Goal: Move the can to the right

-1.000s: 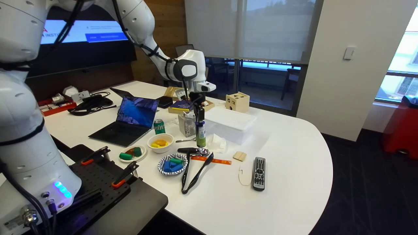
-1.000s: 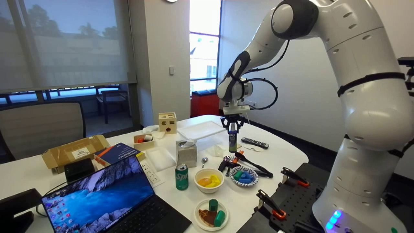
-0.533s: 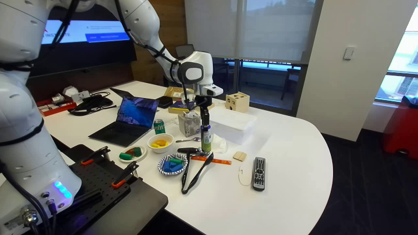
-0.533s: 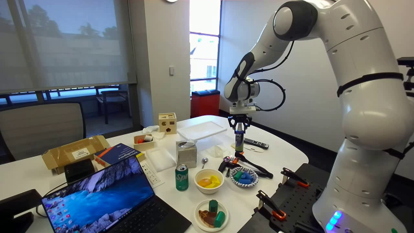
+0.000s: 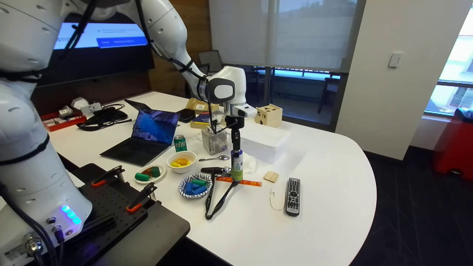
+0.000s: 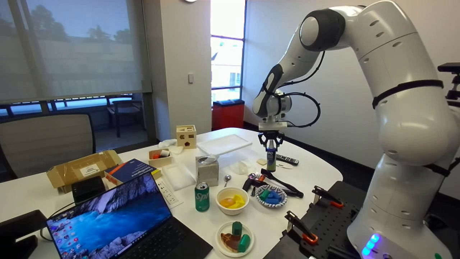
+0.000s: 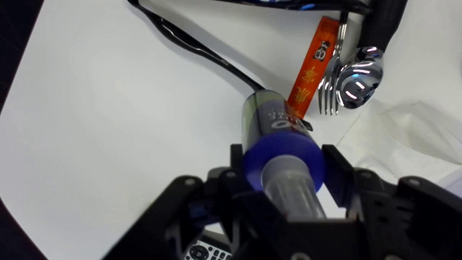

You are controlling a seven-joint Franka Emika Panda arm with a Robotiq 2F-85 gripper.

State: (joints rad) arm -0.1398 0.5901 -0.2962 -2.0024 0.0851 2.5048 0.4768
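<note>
2-sided pinch of the black jointed gripper (image 6: 271,146) on the slim cylindrical can (image 5: 237,168), blue-violet at its collar, yellow-green at its base, with a pale nozzle on top. Pressed at the collar, in the wrist view, from 2 opposite sides by the dark pads (image 7: 336,173). Held upright over the smooth white table (image 5: 325,221); not possible to tell whether touching it with the base or hanging just above.

Taking the can as the centre of the clock, in an exterior view: at 1 o'clock, a large whitish rectangular box (image 5: 264,136); at 3 o'clock, near, a small flat piece of light wood (image 5: 271,177); at 4 o'clock, well apart, a long black-and-grey remote control (image 5: 293,197). At 7 o'clock, long black tongs (image 5: 221,203), partly covered by the can; at 8 o'clock, a round bowl with dark blue and white pattern (image 5: 196,196), containing blue and green pieces (image 5: 200,190). At 9 o'clock, a round cream bowl (image 5: 179,170) with yellow and orange pieces (image 5: 181,162) inside; at 10 o'clock, a green metal drink tin (image 5: 180,144).

In the wrist view, at 1 o'clock from the can, an orange strip with gold characters (image 7: 312,68), with lower end partly hidden behind the can; at 2 o'clock, a shiny spoon with thick black handle (image 7: 361,85), just beside a metal fork (image 7: 331,77).
</note>
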